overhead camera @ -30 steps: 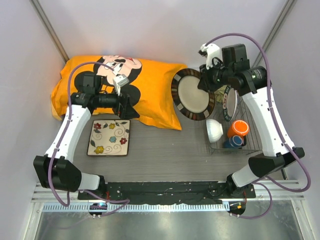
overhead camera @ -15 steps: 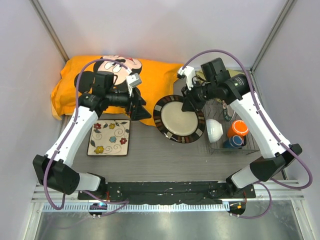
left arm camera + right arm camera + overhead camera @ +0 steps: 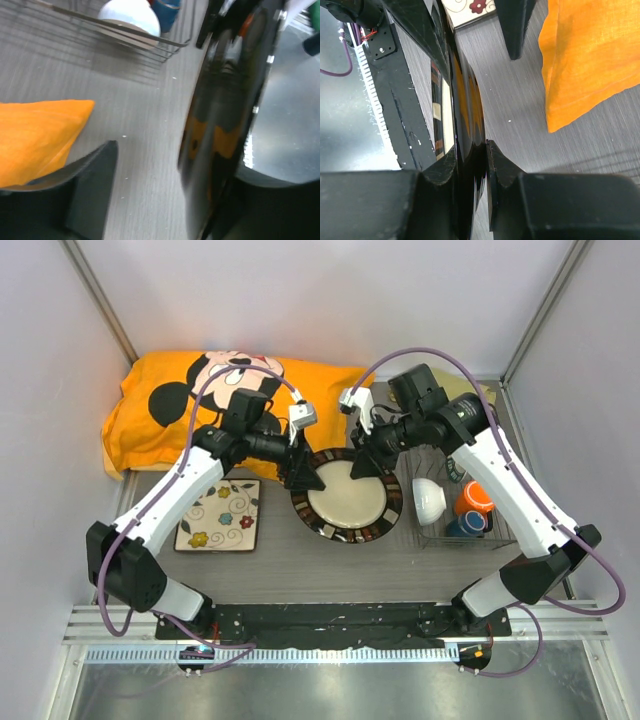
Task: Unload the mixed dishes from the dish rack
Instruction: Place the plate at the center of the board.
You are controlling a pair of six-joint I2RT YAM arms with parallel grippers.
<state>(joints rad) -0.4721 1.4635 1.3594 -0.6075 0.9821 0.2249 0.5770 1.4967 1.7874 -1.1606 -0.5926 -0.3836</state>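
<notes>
1. The round brown dark-rimmed plate (image 3: 345, 498) is out of the dish rack (image 3: 497, 540) and over mid-worktop (image 3: 300, 560). The right pincer (image 3: 362, 462) is clamped on its far rim.
2. The left pincer (image 3: 305, 473) is spread at the plate's left rim. This looks like a handover. The left should seat deep and close fully before the right lets go.
3. The right wrist view shows fingers (image 3: 502, 172) pinching the rim, a grip the top view hides. The left wrist view shows one finger (image 3: 92, 185) beside the rim; the other is on the plate's far side.
4. The top view shows the white bowl (image 3: 428, 500) and orange mug (image 3: 477, 497) in the rack.

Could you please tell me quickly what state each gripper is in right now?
Left gripper: open, at the edge of the round brown dark-rimmed plate.
Right gripper: closed on that plate's rim.
</notes>
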